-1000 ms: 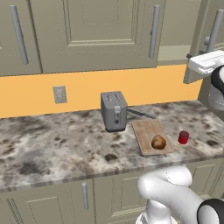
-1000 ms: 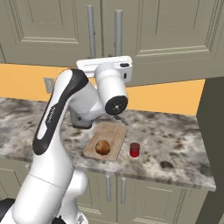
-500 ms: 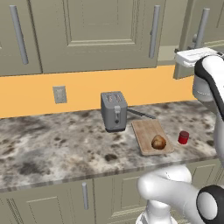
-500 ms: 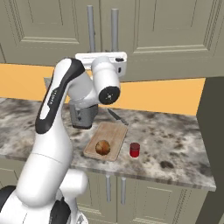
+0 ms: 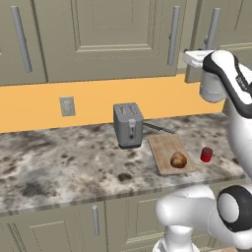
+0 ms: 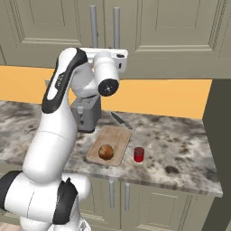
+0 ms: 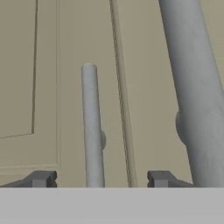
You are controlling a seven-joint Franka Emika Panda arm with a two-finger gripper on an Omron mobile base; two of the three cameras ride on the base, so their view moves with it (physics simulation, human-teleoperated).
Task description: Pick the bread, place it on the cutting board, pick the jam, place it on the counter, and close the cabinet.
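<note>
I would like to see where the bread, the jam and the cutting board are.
bread (image 5: 178, 160), left base view, middle of the loaf.
jam (image 5: 206, 154), left base view, side of the red jar.
cutting board (image 5: 164, 145), left base view, bare wood behind the loaf.

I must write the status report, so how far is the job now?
Nearly done, by the look of it: the bread lies on the cutting board, and the jam stands on the counter beside the board. In hand: the gripper is up at the cabinet, open, with no handle between its fingers. Left: getting the cabinet fully closed; one door is still ajar.
</note>
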